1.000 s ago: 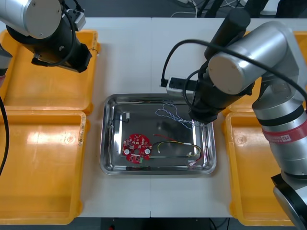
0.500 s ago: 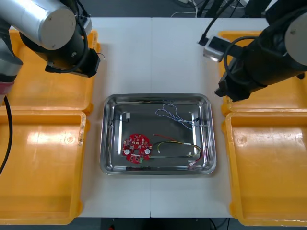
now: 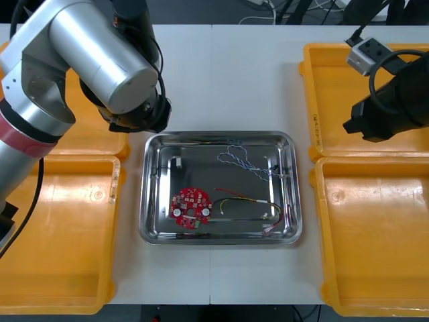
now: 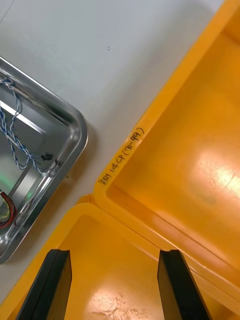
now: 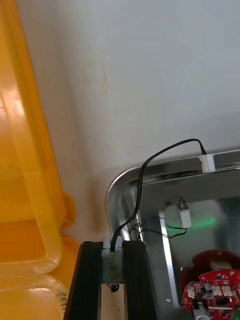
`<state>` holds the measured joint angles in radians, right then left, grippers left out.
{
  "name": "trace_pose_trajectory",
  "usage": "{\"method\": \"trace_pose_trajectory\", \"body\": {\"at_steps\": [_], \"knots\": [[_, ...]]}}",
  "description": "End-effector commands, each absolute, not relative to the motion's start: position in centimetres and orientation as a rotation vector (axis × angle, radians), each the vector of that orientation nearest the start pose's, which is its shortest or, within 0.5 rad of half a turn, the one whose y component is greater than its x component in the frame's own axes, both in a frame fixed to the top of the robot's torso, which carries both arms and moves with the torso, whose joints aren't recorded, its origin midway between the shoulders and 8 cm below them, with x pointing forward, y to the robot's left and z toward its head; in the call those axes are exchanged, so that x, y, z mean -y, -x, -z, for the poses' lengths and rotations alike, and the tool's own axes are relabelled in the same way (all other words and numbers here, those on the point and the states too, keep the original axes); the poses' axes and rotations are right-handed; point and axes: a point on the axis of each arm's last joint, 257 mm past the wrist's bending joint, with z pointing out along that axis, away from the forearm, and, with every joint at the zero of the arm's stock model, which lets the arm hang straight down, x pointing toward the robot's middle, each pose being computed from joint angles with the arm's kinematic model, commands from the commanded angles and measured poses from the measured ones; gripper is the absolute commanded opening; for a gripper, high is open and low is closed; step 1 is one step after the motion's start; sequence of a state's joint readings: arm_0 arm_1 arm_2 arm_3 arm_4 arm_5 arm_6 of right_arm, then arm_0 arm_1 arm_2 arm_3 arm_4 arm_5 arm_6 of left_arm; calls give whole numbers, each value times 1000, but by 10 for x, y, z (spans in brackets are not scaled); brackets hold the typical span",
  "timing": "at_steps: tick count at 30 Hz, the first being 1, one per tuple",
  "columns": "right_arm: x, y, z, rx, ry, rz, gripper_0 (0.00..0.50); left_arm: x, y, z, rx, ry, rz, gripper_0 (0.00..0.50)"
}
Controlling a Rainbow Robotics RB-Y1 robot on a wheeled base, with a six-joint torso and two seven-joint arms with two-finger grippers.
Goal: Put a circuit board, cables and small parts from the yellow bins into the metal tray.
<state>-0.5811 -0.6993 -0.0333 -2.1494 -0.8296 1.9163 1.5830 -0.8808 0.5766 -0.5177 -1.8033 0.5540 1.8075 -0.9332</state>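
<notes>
Left claw is seen pinched on the small metal block at the end of the black cable, over the corner of the metal tray beside a left yellow bin. The cable's white plug is seen at the tray rim. Right claw is held spread, nothing gripped, above the seam between the right yellow bins. Red circuit board, blue and white cable and red and yellow cable are found inside the tray on the bench.

I count four yellow bins, one metal tray, one red circuit board, one blue-white cable, one red-yellow cable, two black cables and maybe two small metal parts, hard to tell.
</notes>
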Motion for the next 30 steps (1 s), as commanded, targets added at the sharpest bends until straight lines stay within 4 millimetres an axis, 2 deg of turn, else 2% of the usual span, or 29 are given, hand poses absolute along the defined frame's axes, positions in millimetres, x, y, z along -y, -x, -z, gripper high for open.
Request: {"method": "trace_pose_trajectory", "body": {"at_steps": [1,13,18,23,30], "knots": [[272,-445,74,-2423,562,72,500,-116,-499,156,-2548,-76,-49,0],[302,-440,73,-2482,231,20,500,-70,-495,193,-2497,-20,73,0],[314,-437,78,-2511,128,5,500,-62,-489,213,-2506,-11,93,0],[338,-431,86,-2550,71,31,500,-54,-484,231,-2520,-16,110,0],[371,-424,99,-2596,-55,38,500,-47,-495,248,-2517,3,137,0]]}}
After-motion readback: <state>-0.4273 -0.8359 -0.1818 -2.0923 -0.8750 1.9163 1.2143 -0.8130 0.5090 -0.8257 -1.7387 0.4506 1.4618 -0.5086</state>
